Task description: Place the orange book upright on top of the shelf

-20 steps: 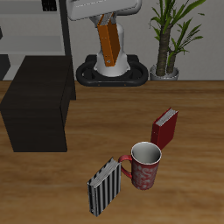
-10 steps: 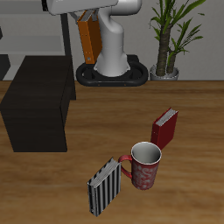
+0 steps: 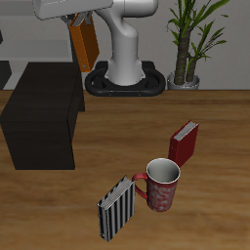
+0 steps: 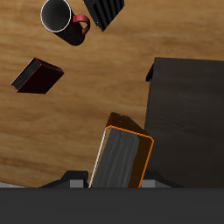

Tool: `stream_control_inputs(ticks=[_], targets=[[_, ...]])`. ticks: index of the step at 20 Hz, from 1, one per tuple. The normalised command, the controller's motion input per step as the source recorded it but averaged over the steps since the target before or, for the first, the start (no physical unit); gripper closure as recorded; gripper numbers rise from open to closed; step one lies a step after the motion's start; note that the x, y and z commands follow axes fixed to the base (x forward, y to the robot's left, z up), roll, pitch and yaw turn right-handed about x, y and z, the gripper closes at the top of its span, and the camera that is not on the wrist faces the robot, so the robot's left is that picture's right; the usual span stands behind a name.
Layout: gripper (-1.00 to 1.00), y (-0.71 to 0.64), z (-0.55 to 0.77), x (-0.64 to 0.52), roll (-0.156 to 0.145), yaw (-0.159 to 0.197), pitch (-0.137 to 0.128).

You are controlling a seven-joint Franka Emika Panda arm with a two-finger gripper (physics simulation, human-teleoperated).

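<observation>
A warm brown wooden table (image 3: pixel 98 166) fills the scene, with a potted green plant (image 3: pixel 190 39) and part of a tall grey open shelving unit (image 3: pixel 39 39) behind it.

The small orange hardcover book (image 3: pixel 84 43) hangs in the air, held at its top end by the two-finger gripper (image 3: pixel 78 20); the jaws are closed on it, and the wrist view shows the orange book (image 4: pixel 121 159) with its pale page edge running up into the gripper body. The book hangs nearly upright with a slight tilt, above the back corner of the low matte black box-shaped shelf (image 3: pixel 41 122). In the wrist view the book sits over the edge of the shelf (image 4: pixel 188 114), partly over its flat top and partly over bare table.

Compared with half a second ago, the book has travelled farther toward the shelf side and a little lower; a second ago it hung in front of the robot's white base column (image 3: pixel 125 54). The white arm (image 3: pixel 93 8) now reaches out sideways from that column, with the gripper pointing downward.

Well apart from the shelf, nearer the table's front edge, stands a red patterned mug (image 3: pixel 162 184), touching or just beside a black-and-white striped book (image 3: pixel 117 208) that stands upright, turned at an angle. A dark red book (image 3: pixel 184 143) stands a little farther back, beside the mug. None of these three has moved.
</observation>
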Motion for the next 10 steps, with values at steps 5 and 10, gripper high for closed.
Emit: stream_control_inputs(ticks=[5, 10], targets=[[1.0, -0.44, -0.06, 0.05, -0.039, 0.006, 0.019], [1.0, -0.3, -0.06, 0.04, 0.002, 0.008, 0.055]])
